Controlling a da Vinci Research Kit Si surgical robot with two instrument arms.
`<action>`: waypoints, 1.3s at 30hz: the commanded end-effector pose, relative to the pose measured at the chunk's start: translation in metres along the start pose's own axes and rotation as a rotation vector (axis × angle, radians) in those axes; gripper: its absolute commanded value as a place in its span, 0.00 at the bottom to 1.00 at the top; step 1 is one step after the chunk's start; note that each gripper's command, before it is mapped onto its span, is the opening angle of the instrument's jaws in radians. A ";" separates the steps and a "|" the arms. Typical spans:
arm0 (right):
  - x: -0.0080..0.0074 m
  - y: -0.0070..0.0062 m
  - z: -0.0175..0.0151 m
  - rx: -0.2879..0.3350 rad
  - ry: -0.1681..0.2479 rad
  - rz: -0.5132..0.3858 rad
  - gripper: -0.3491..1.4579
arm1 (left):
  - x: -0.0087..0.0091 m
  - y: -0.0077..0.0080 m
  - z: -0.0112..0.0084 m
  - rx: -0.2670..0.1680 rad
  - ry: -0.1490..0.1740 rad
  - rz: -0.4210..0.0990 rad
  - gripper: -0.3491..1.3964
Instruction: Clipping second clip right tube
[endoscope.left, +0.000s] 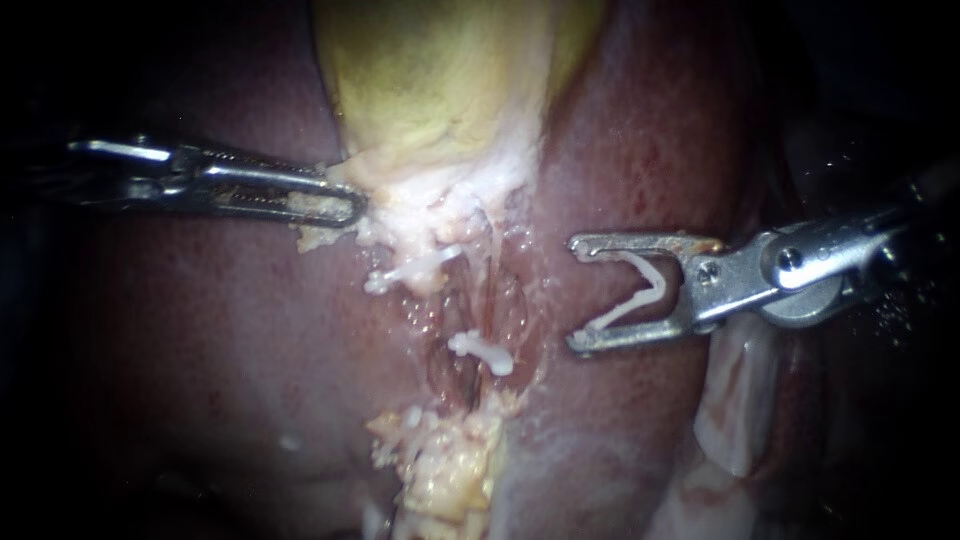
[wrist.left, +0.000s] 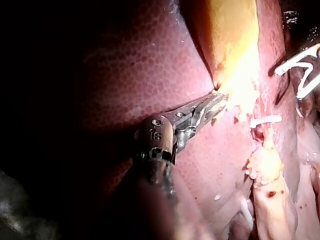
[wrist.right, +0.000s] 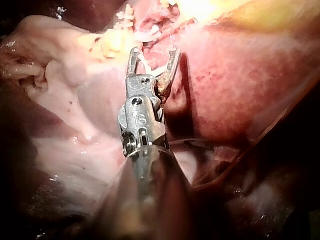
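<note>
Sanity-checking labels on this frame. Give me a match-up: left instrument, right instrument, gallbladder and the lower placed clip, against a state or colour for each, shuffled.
1. left instrument
2. right instrument
3. gallbladder
4. lower placed clip

A. carries an open white clip in its jaws, off to one side
B. closed and left in place, held by neither instrument
C. jaws shut on pale tissue under the gallbladder
D. yellow-green

Pairs: 1-C, 2-A, 3-D, 4-B

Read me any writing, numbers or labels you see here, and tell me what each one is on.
On the left instrument: one small stamped mark at the wrist, too small to read.
On the right instrument: the same, too small to read.
On the liver, gallbladder, clips: no text.
</note>
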 end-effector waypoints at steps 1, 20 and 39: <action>0.0000 0.0000 0.0000 0.000 0.000 -0.004 0.47 | 0.0002 0.0001 -0.0003 -0.004 -0.001 -0.001 0.00; -0.0001 0.0001 0.0038 0.123 0.075 0.267 0.44 | 0.0030 0.0013 -0.0073 0.023 0.028 -0.029 0.00; -0.0011 0.0010 0.0131 0.141 0.212 0.636 0.44 | 0.0031 0.0019 -0.0070 0.030 0.031 -0.031 0.00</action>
